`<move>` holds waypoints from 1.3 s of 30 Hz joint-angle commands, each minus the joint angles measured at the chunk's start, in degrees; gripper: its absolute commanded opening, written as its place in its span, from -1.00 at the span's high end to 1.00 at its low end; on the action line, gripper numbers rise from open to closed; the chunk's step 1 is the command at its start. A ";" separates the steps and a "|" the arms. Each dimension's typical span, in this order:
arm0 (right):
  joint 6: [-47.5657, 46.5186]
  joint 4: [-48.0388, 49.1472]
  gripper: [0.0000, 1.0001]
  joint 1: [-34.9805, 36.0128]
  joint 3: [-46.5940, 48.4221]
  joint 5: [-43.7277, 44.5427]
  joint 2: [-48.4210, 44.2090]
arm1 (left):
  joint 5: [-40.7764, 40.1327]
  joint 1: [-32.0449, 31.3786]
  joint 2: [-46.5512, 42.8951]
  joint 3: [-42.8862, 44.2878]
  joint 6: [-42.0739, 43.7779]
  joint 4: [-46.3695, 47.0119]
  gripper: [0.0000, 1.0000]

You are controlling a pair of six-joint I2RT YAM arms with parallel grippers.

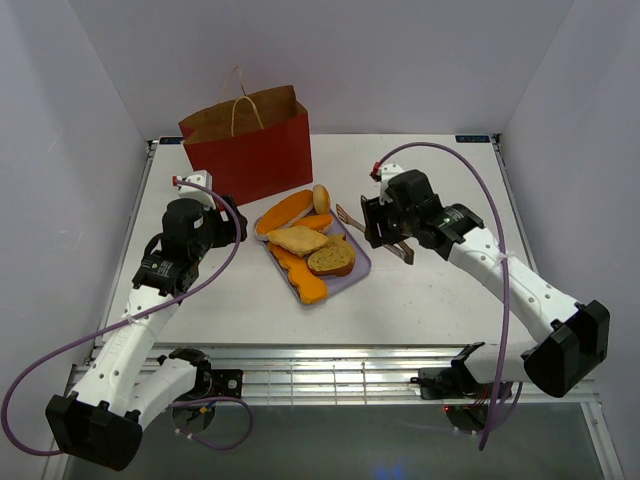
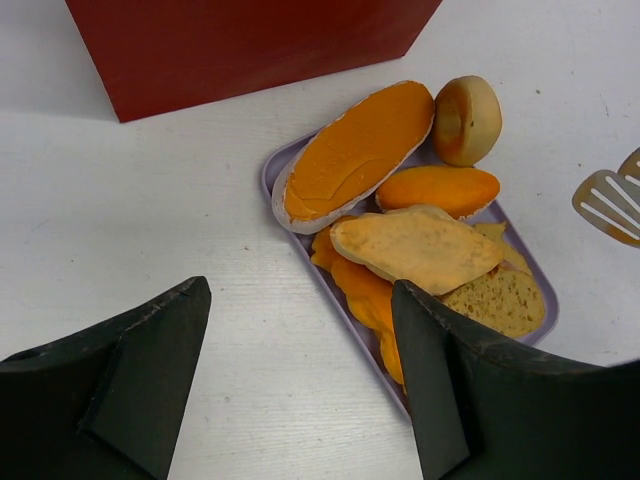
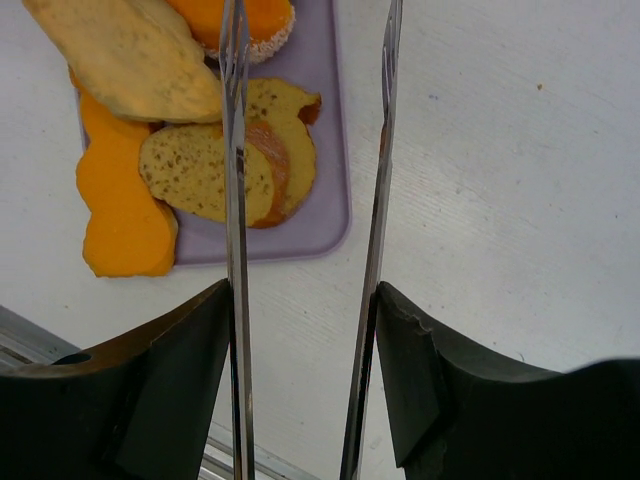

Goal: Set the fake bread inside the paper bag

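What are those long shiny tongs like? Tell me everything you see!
The tongs are two long, thin, shiny metal arms, spread apart with nothing between them. The right gripper holds them, one arm against each black finger. Their flat, slotted tips look coppery and sit beside the lavender tray; whether they touch the table is unclear.

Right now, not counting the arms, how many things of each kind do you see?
Orange loaves: 3
Bread slices: 3 visible, stacked
Round bun: 1
Lavender tray: 1
Tongs: 1
Paper bag: 1
Total: 10
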 commanded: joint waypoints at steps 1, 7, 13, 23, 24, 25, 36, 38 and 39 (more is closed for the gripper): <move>-1.29 3.09 -0.26 1.56 5.96 0.41 2.76 | -0.61 -0.25 -1.03 -0.21 0.57 0.43 -0.65; -1.81 4.33 -0.27 2.97 11.50 1.73 9.88 | -1.14 -0.25 -1.29 -0.12 0.40 0.34 -0.86; -2.25 4.16 -0.28 3.67 18.53 4.54 17.35 | -0.61 -0.25 -1.38 -0.12 0.40 0.34 -0.87; -1.99 3.71 -0.28 4.11 25.66 5.34 25.71 | 0.79 -0.43 -1.56 -0.03 0.13 0.43 -0.87; -1.73 3.80 -0.27 4.11 25.84 5.25 26.49 | 0.79 -0.51 -1.73 -0.03 0.13 0.43 -0.87; -1.72 3.89 -0.28 4.11 25.92 5.16 26.85 | 0.71 -0.60 -1.82 -0.03 0.13 0.43 -0.87; -0.85 3.89 -0.25 4.46 27.94 5.69 31.51 | -0.09 -1.92 -2.79 -0.03 0.48 0.34 -0.87; -0.50 3.63 -0.24 4.46 28.21 5.95 31.86 | -0.26 -1.92 -2.87 0.14 0.48 0.34 -0.86; -0.32 3.45 -0.23 4.55 28.38 6.56 32.30 | -0.35 -2.09 -2.87 0.15 0.57 0.34 -0.86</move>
